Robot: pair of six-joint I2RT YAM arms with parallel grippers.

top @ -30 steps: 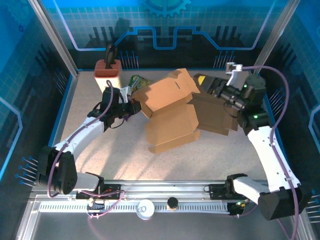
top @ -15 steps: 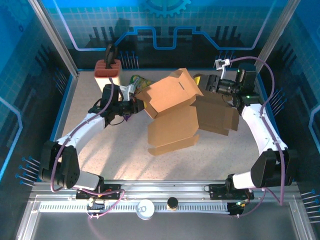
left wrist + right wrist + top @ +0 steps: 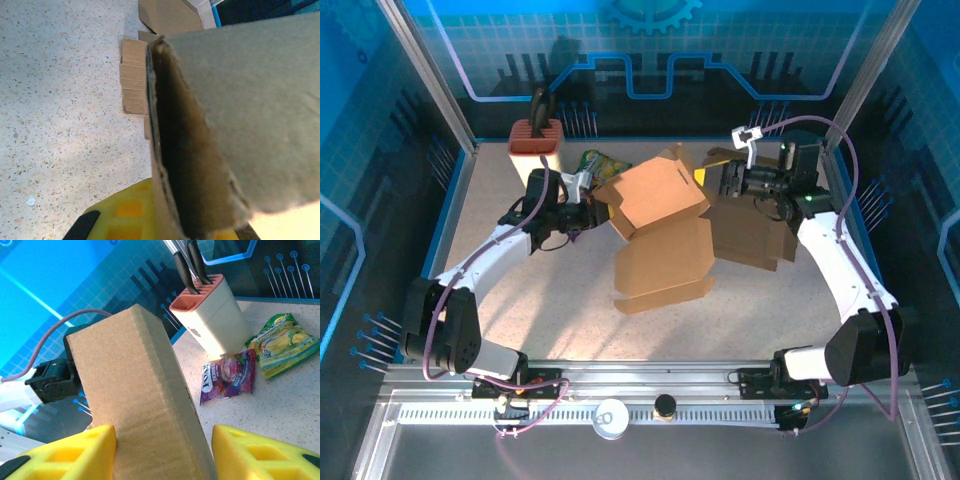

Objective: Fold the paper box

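At mid-table, the box (image 3: 655, 200) is tilting up between the two arms.
The left gripper (image 3: 585, 212) is pinching the box's left wall tight, and the box's open, dark hollow is showing in the left wrist view. The right gripper (image 3: 723, 182) is part open at the box's right end with both yellow fingers outside it; it is not squeezing. At the far-left corner the knife block (image 3: 535, 145) is holding dark-handled knives (image 3: 538, 103), with two snack packets (image 3: 227, 375) lying beside it.

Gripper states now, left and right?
Left gripper: closed on the paper box edge.
Right gripper: part open, just outside the paper box's right end, not clamped.
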